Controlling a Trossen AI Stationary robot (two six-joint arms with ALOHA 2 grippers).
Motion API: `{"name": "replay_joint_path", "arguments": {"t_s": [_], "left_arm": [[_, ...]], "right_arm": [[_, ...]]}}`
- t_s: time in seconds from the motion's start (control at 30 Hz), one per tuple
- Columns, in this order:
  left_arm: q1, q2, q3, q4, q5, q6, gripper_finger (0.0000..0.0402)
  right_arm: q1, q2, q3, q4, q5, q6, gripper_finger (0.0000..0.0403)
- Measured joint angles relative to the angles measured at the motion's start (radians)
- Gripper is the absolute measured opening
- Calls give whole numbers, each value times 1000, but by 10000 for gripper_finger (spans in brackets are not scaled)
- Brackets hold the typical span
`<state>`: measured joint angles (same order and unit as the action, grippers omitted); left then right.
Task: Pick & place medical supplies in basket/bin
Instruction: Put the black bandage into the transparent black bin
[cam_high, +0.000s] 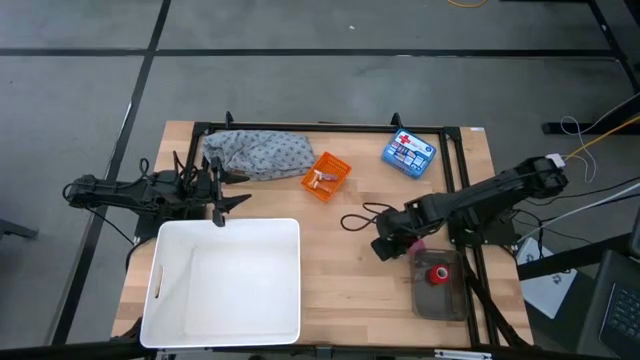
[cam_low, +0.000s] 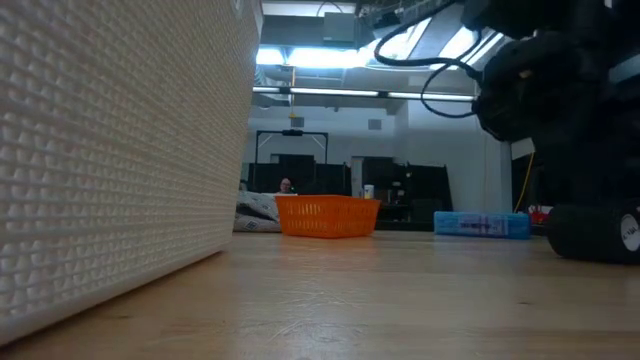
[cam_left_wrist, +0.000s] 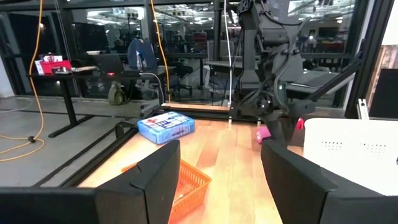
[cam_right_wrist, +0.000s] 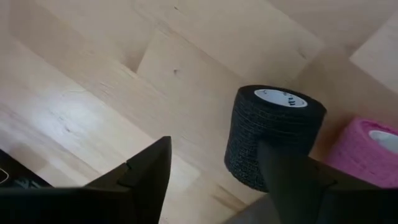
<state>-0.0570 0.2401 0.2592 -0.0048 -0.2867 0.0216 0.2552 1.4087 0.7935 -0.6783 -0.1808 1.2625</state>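
The right gripper (cam_right_wrist: 217, 180) hovers with fingers apart near the table's right edge; the black roll (cam_right_wrist: 273, 137), on its side beside the pink roll (cam_right_wrist: 367, 152), sits off-centre between them, so centring first looks wise. Clear table lies toward the orange basket (cam_high: 326, 176); the left gripper (cam_high: 225, 190), also spread, waits by the white tub (cam_high: 225, 282).

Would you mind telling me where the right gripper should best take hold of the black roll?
Probably across its round side wall, coming from above: the black roll lies on its side, core hole facing sideways. Mind the pink roll close beside it. The right gripper is open and beside the roll.
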Motion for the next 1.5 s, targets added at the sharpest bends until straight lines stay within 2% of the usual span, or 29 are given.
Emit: {"name": "replay_joint_path", "arguments": {"t_s": [0.3,0.5,0.67,0.83,1.0,1.37,1.5], "left_arm": [[0,0,0,0,0,0,223],[0,0,0,0,0,0,221],[0,0,0,0,0,0,223],[0,0,0,-10,0,-24,221],[0,-1,1,-22,0,-30,223],[0,-1,1,-24,0,-37,220],[0,-1,1,-24,0,-37,222]], "right_arm": [[-46,5,2,-8,-28,-33,242],[-71,7,94,-26,-31,-88,243],[-85,7,190,-195,9,-100,242],[-89,9,198,-326,12,-93,242],[-89,44,199,-291,-4,-98,242],[-88,210,199,-152,-114,-239,242],[-88,246,200,-126,-165,-232,242]]}}
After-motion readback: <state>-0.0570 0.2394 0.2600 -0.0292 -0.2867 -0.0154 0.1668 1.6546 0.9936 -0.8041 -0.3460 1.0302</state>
